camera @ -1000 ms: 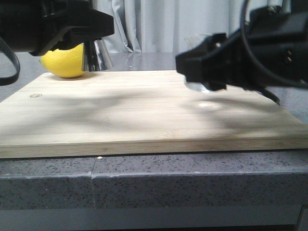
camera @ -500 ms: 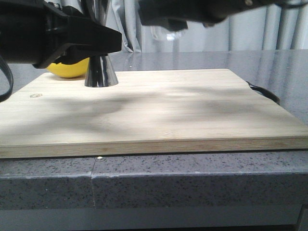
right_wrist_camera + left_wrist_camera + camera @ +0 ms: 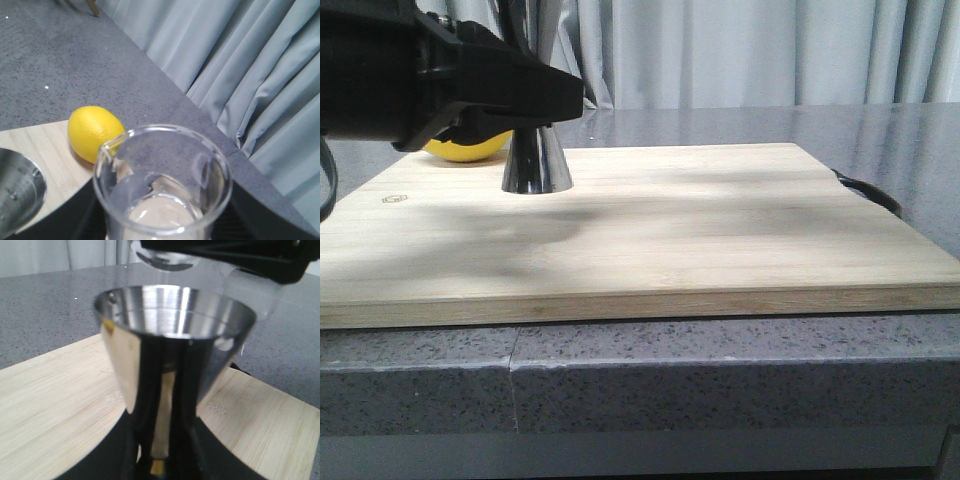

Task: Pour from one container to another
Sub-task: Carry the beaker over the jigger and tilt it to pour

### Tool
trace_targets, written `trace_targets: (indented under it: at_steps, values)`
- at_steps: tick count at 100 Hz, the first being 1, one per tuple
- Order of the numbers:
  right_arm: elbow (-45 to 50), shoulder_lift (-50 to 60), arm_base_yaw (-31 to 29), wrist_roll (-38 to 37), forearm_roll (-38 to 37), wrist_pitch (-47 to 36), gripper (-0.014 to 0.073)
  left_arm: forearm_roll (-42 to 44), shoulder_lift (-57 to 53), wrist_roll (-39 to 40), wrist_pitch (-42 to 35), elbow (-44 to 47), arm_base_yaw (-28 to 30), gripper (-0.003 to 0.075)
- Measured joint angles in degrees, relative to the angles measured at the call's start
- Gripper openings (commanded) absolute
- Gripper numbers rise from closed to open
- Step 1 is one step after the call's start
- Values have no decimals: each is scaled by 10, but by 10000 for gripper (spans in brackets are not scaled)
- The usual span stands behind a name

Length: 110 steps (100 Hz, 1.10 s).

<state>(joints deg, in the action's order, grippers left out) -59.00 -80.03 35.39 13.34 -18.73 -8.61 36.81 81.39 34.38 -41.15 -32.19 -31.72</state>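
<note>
My left end effector [image 3: 525, 95] clamps the steel jigger [image 3: 535, 165] upright above the cutting board [image 3: 720, 230], steadying it as receiver. My right end effector, fingers unseen, evidently carries the glass beaker [image 3: 162, 185] above the jigger's rim; lemon [image 3: 95, 132] at eleven o'clock.

The left gripper [image 3: 535, 95] hides the jigger's [image 3: 535, 165] waist; the lemon [image 3: 468, 148] is half-hidden.

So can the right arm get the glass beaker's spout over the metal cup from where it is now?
Probably yes. The beaker is held up in the air, its base showing just above the metal cup, whose mouth is open and uncovered. The left gripper clasps only the cup's narrow waist, and the lemon sits off to the side.
</note>
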Motion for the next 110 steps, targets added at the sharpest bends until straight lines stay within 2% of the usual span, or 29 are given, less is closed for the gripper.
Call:
trace_targets:
  at_steps: [44,110]
  values:
    - [-15,0,0,0,-106,15,197,1,0,1,0,0,0,-19]
    - [-15,0,13,3,-189,2,197,26,0,12,0,0,0,-19]
